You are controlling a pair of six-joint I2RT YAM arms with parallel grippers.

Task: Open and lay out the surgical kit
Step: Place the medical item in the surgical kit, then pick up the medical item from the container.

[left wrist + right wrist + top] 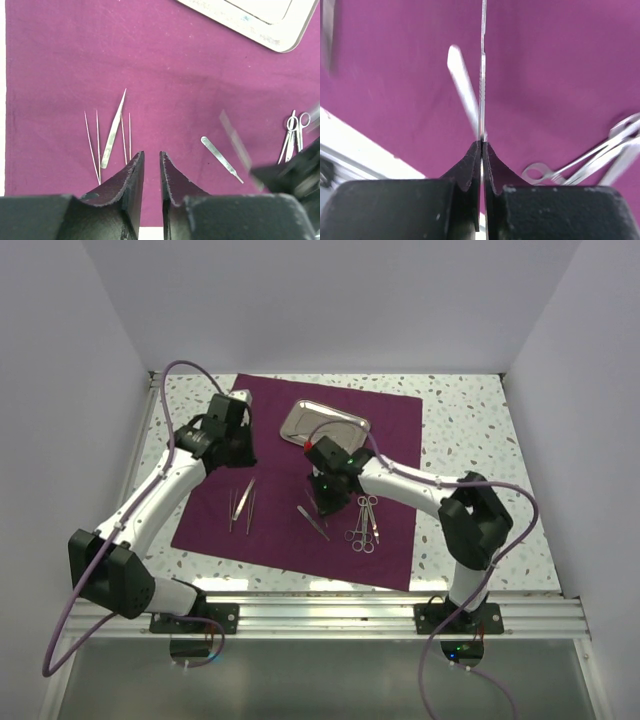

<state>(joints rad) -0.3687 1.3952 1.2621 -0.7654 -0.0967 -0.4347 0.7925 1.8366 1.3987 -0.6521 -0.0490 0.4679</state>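
Maroon cloth bears one steel tray and three ring-handled instruments.

Table — white top flecked with grey and brown speckles, enclosed by plain white panels at left, right and back. An aluminium rail runs along its near edge. Directly on the table: one maroon cloth wrap, opened out flat, roughly square, lying a little askew — far edge close to the back panel, near right corner just short of the rail. Bare speckled table shows on both sides of the cloth, wider on the right.
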